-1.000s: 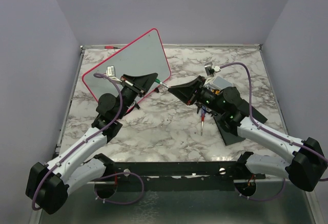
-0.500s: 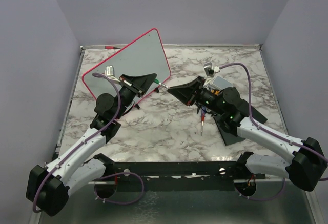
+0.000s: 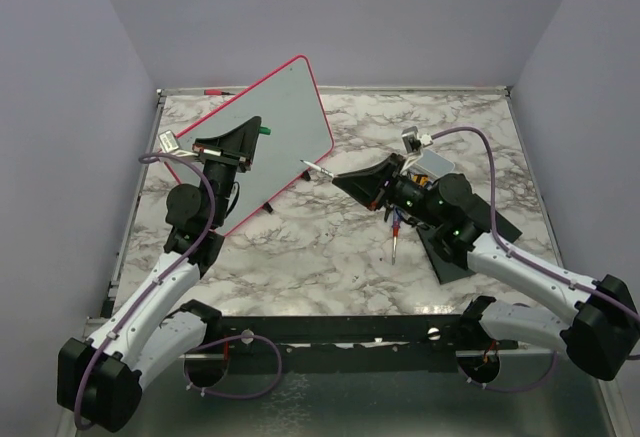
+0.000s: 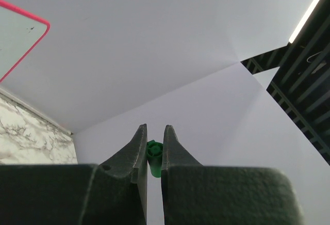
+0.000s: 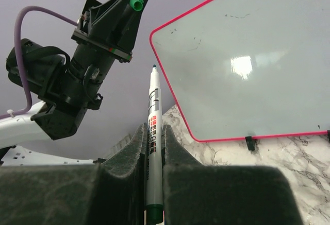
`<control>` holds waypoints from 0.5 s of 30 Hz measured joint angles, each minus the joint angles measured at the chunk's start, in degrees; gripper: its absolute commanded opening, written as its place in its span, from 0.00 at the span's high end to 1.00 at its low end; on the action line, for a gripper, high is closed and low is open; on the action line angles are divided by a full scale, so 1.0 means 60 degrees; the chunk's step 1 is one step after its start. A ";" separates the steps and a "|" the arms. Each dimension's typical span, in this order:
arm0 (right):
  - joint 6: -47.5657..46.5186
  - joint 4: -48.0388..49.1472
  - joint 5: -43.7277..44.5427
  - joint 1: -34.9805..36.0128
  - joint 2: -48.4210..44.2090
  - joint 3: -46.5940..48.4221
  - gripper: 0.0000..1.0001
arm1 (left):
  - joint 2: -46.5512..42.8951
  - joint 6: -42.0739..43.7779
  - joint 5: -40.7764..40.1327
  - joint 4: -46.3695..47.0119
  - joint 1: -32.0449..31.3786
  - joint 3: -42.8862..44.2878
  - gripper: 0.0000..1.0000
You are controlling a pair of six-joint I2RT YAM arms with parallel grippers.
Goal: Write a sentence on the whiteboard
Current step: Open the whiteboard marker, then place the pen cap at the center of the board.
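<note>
**A:** Biggest thing first: the whiteboard stands tilted on its small feet, far left on the table, face bare but for faint smudges. Any trouble there?

**B:** I'd say so. It only leans on those feet, so a hard push from the tip could slide it or tip it back.

**A:** Left gripper?

**B:** Raised on the board's near side, jaws pinched on a green cap. How close it is to the board I cannot tell. Parked there it may crowd the writing path, and a bump would shove the board.

**A:** Right gripper?

**B:** Just right of the board's near corner, clamped on the marker. The tip is bare and aims toward the board, apart from it. Much of the barrel sticks out past the fingers, so pressure could twist it and smear the letters.

**A:** And the cap?

**B:** Tiny, barely nipped. It could pop out.

**A:** Containers?

**B:** None in any view.
</note>
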 measured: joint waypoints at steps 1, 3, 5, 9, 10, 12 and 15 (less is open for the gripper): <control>-0.0007 -0.0036 0.0004 0.0000 -0.0026 -0.0029 1.00 | 0.0004 0.0000 0.0000 -0.0004 0.0000 0.0000 1.00; -0.0033 -0.0120 0.0018 0.0000 -0.0098 -0.0076 1.00 | 0.0004 0.0015 0.0007 -0.0004 0.0033 0.0004 1.00; -0.0058 -0.0273 0.0131 0.0000 -0.0219 -0.0091 0.99 | 0.0007 0.0098 0.0051 -0.0044 0.0066 0.0026 1.00; -0.0455 -0.1191 0.0703 0.0000 -0.0627 -0.0015 0.99 | 0.0211 0.0889 0.0630 -0.0867 0.0117 0.0692 1.00; -0.0597 -0.1494 0.0914 0.0000 -0.0703 0.0062 0.99 | 0.0379 0.1362 0.0918 -0.1330 0.0124 0.1166 1.00; -0.0914 -0.2215 0.1311 -0.0080 -0.0834 0.0313 0.99 | 0.0623 0.2317 0.1479 -0.2233 0.0124 0.1993 1.00; -0.1202 -0.2936 0.1497 -0.0641 -0.0980 0.0561 0.99 | 0.0823 0.3585 0.2022 -0.3453 0.0015 0.2863 1.00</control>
